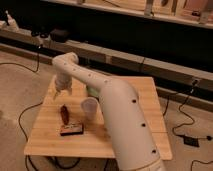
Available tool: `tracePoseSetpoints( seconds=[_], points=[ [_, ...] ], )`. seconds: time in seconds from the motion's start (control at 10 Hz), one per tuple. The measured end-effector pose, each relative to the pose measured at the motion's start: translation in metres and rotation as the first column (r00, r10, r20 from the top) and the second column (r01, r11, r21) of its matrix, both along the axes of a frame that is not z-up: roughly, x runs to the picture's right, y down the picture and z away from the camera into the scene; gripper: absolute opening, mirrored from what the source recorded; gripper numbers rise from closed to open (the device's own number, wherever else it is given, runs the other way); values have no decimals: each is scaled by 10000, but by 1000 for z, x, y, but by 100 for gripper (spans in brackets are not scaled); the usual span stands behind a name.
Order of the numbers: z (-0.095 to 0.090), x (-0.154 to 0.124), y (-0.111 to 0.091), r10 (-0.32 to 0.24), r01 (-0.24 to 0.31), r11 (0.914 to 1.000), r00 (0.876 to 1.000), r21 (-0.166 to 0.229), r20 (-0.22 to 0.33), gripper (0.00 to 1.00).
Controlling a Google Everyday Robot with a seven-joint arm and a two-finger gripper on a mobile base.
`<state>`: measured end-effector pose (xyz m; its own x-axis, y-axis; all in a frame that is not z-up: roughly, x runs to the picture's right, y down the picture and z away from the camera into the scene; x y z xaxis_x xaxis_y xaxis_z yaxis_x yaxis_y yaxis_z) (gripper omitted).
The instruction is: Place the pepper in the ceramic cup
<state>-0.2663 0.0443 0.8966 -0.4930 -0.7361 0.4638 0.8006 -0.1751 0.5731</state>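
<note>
The pepper point(65, 112), small, elongated and dark red, lies on the left part of the wooden table point(135, 92). The ceramic cup point(90, 108), plain white and round, stands just right of the pepper. My gripper point(58, 92) hangs at the end of the white arm over the table's left rear area, behind the pepper and a little left of it, apart from it. The arm sweeps from the lower right across the table and hides much of the middle.
A flat dark box point(71, 130) with a reddish edge lies in front of the pepper. A sliver of the green bowl point(90, 92) shows behind the arm. Cables point(180, 107) run over the floor, and a dark bench stands behind the table.
</note>
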Motion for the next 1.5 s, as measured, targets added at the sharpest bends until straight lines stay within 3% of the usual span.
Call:
tracePoseSetpoints(
  seconds=[0.7, 1.5],
  points=[
    [0, -1, 1, 29, -29, 10000, 10000, -21, 42, 65],
    [16, 8, 49, -96, 105, 9995, 9994, -285, 339, 65]
  ],
)
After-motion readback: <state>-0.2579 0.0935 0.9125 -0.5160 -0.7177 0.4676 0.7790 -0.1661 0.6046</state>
